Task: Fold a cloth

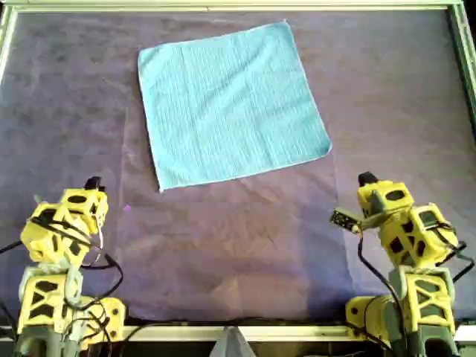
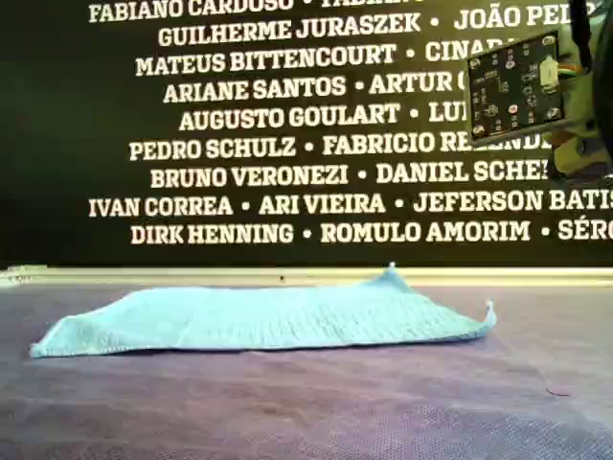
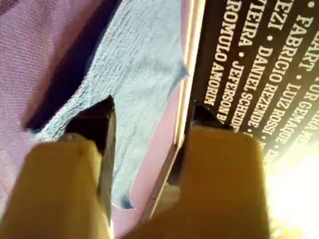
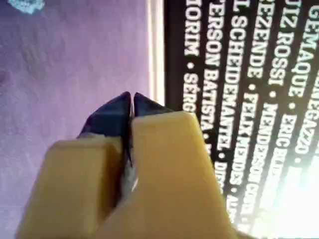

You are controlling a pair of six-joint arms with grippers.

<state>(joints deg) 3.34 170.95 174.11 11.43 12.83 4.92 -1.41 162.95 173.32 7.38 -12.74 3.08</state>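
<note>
The cloth [image 1: 232, 104] is lying spread out flat on the purple mat [image 1: 245, 253] covering the table, in the upper-middle of the overhead view, rotated a bit so its corners are pointing off-square; nothing is touching it. In the exterior view the cloth [image 2: 268, 319] is sitting low w/ its far corner and the corner at that view's right curling up slightly. Left gripper [image 3: 149, 124] is hanging above the mat w/ fingers [image 3: 97, 122] standing wide apart, holding nothing, cloth visible btwn and beyond them. In the overhead view the left gripper [image 1: 93, 183] is sitting at lower left, well apart from the cloth. Right gripper [image 4: 132, 99] is showing its fingers pressed together, tips touching, nothing btwn them; in the overhead view it [image 1: 367, 179] is sitting at lower right, also well apart from the cloth. A black wall w/ white names [image 2: 287, 115] is running behind the table's far edge.
</note>
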